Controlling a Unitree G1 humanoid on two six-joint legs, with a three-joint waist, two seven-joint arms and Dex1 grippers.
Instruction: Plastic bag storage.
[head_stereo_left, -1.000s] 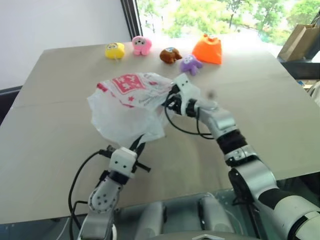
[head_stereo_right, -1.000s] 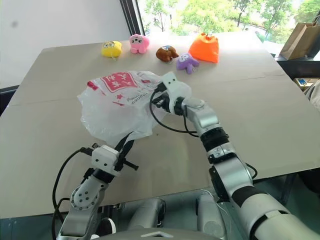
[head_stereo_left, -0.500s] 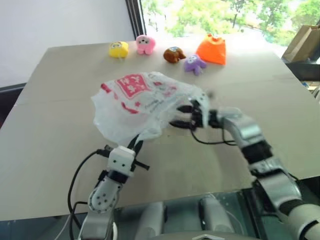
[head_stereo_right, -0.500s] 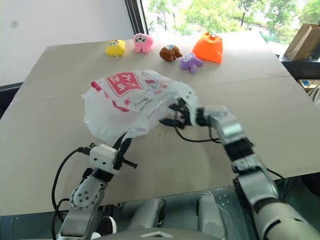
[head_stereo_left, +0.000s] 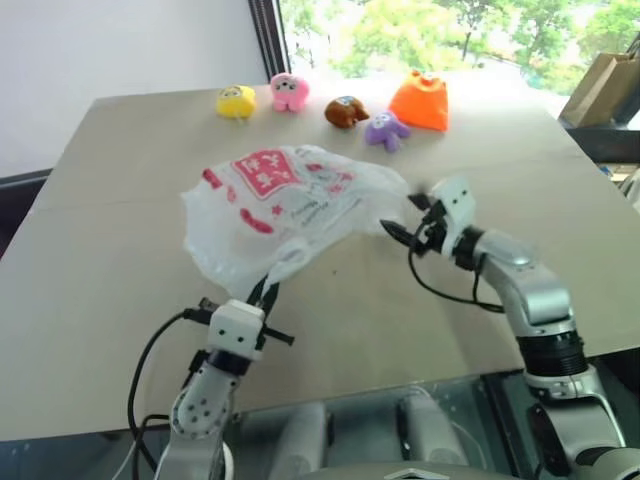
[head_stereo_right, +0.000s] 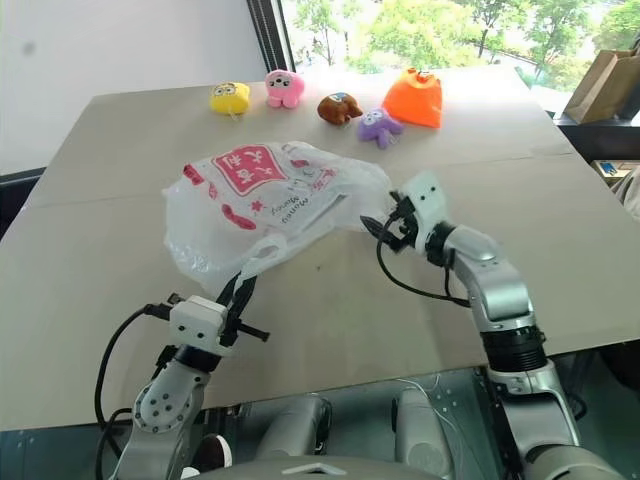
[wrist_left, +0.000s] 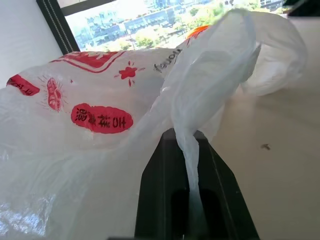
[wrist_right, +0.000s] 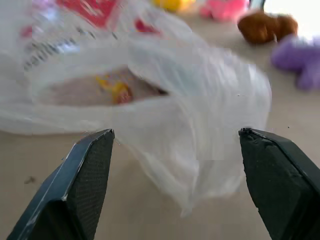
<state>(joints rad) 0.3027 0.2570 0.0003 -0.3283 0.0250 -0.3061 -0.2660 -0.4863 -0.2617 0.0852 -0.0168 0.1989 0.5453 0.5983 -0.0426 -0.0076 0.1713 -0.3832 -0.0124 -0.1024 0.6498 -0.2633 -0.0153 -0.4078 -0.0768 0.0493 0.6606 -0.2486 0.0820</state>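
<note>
- Left wrist view: left gripper (wrist_left: 189, 150) clenched on a twisted strip of the bag (head_stereo_left: 275, 195), mid-bench (head_stereo_left: 120, 290).
- Right gripper (wrist_right: 175, 145) spread wide, just beside the bag's loose end.
- Risk: thin film may slip or tear.

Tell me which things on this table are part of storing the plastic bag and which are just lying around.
Part of the job:
- plastic bag
- left gripper, shut on the bag's handle
- right gripper, open beside the bag

Just lying about, along the far edge:
- yellow plush toy
- pink plush toy
- brown plush toy
- purple plush toy
- orange pouch toy
</note>
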